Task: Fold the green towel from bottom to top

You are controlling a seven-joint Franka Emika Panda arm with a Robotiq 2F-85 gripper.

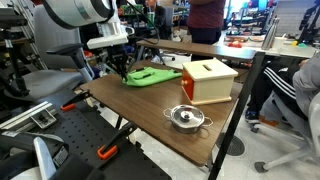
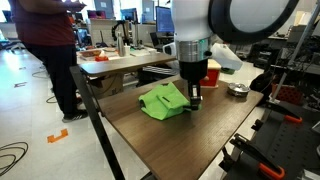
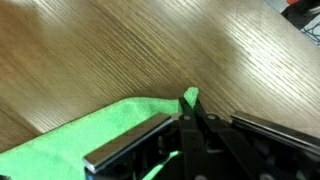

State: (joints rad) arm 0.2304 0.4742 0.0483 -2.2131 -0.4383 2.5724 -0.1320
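Right under the wrist camera, the gripper (image 3: 192,118) fills the lower edge of the view, its dark body cut off by the frame. Its fingers (image 3: 130,142) are drawn together on a fold of the green towel (image 3: 80,145), and a small peak of cloth pokes out above the tips. Only one corner of the towel shows there; the rest runs off the bottom left. The wooden table (image 3: 110,50) beyond is soft with blur. In an exterior view the gripper (image 2: 194,100) stands down on one end of the towel (image 2: 163,100), which lies bunched on the table (image 2: 190,140), so where the tips meet the cloth is hard to make out. The white arm (image 2: 200,30) above hides most of what stands behind it. In an exterior view the towel (image 1: 152,75) lies toward the table's far side, just beside a wooden box (image 1: 208,80). A metal pot (image 1: 187,118) sits apart from both, near the front edge. Farther off, a seated person (image 1: 290,90) is cut by the frame, and a standing person (image 2: 50,40) has the head out of view.
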